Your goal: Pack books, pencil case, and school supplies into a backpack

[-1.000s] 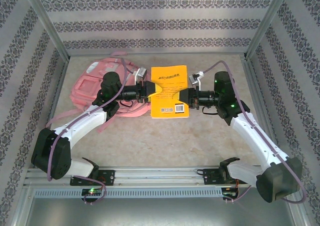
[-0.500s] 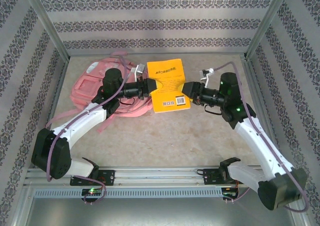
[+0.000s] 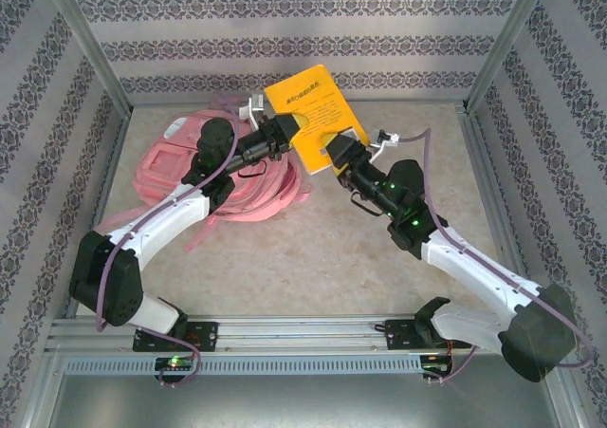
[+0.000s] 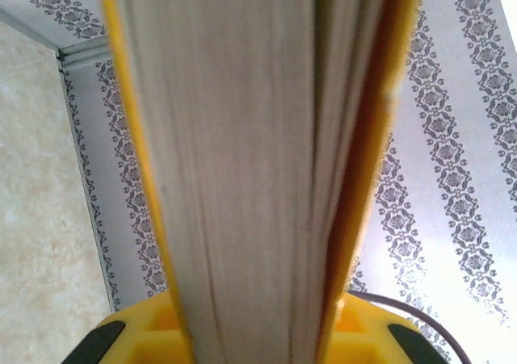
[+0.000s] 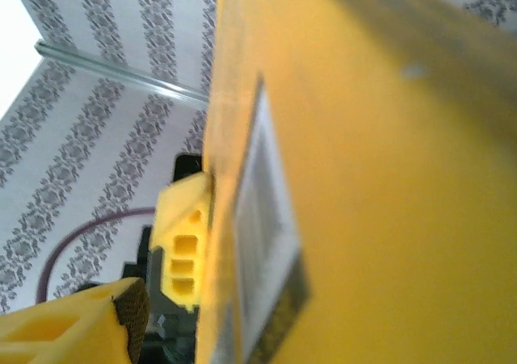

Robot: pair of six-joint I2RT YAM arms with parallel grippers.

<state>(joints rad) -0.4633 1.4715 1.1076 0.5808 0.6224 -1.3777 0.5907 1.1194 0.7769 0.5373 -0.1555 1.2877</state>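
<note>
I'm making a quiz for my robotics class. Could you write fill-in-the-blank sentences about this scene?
1. The left gripper is shut on a yellow-orange paperback ___.
2. That yellow-orange book is held ___ the beige table, not resting on it.
3. The large fabric backpack with straps is ___ in colour.
Missing words: book; above; pink.

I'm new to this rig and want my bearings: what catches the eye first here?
A bright yellow book hangs tilted in mid-air near the back wall, its left edge clamped in the left gripper. The right gripper sits at its lower edge. A pink backpack lies on the table, far left.
</note>
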